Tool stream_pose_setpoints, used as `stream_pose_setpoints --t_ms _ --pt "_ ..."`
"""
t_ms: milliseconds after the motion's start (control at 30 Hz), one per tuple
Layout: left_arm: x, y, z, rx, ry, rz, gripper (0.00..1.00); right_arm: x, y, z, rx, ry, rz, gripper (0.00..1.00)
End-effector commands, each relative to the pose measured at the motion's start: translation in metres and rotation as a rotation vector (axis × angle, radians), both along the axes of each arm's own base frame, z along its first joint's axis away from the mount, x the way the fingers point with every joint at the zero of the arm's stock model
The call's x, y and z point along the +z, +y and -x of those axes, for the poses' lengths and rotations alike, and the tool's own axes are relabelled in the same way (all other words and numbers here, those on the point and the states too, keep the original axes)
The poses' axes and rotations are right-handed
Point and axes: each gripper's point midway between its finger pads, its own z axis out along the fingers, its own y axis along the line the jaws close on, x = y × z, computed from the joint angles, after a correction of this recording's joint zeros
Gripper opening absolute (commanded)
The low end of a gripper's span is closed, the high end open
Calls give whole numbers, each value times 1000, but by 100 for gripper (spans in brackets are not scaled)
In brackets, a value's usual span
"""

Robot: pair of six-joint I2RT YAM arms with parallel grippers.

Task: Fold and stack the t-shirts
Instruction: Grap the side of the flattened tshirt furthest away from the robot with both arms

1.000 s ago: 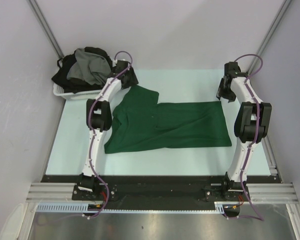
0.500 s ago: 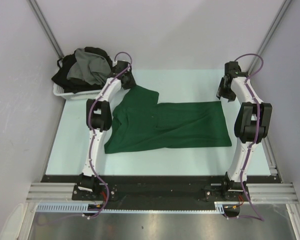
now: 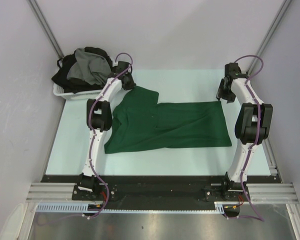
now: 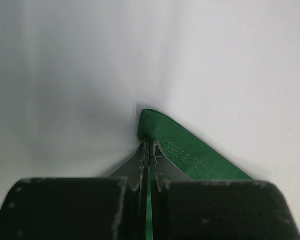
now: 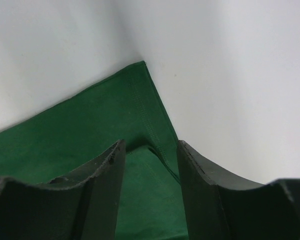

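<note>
Top external view: beside the basket [image 3: 59, 91] heaped with t-shirts [image 3: 85, 67], the left gripper [image 3: 126, 81] is clamped on a sleeve corner of the dark green t-shirt [image 3: 175, 127] spread on the table [image 3: 200, 82], the right gripper [image 3: 223, 93] straddling its far hem corner, jaws apart, presumably for a paired fold.

Nothing can be read in any view — no text, label, brand, number or sign; the green shirt [image 3: 180, 125] is plain cloth, with no print or tag lettering showing.
</note>
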Motion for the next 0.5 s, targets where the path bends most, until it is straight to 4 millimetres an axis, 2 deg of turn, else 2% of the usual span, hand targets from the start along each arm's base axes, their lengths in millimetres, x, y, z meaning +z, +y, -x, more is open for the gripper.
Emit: stream_pose_setpoints --t_ms 0,100,133,200,233,267,300,333,433,467 --pt "-14 -4 25 -21 95 -27 0 35 0 -6 3 -97 -3 50" --pt "0 -6 26 -26 73 -33 0 35 1 -8 6 -102 -6 48" --pt "18 -9 25 -36 42 -32 0 32 1 -9 6 -99 -4 47" --pt "26 -11 30 -47 37 -41 0 27 1 -10 9 -89 -3 47" --pt "40 -12 30 -58 16 -46 0 23 1 -10 13 -82 -4 47" --pt "44 -12 33 -60 16 -51 0 13 1 -10 12 -61 -4 47" --pt "44 -14 38 -73 24 -59 0 12 0 -13 13 -63 -2 48" --pt "52 -15 40 -79 12 -60 0 8 0 -15 11 -56 -7 48" --pt "49 -15 48 -90 27 -69 0 -5 -2 -19 10 -38 -10 51" --pt "50 -10 47 -72 23 -91 0 -15 -2 -19 11 -18 -15 52"
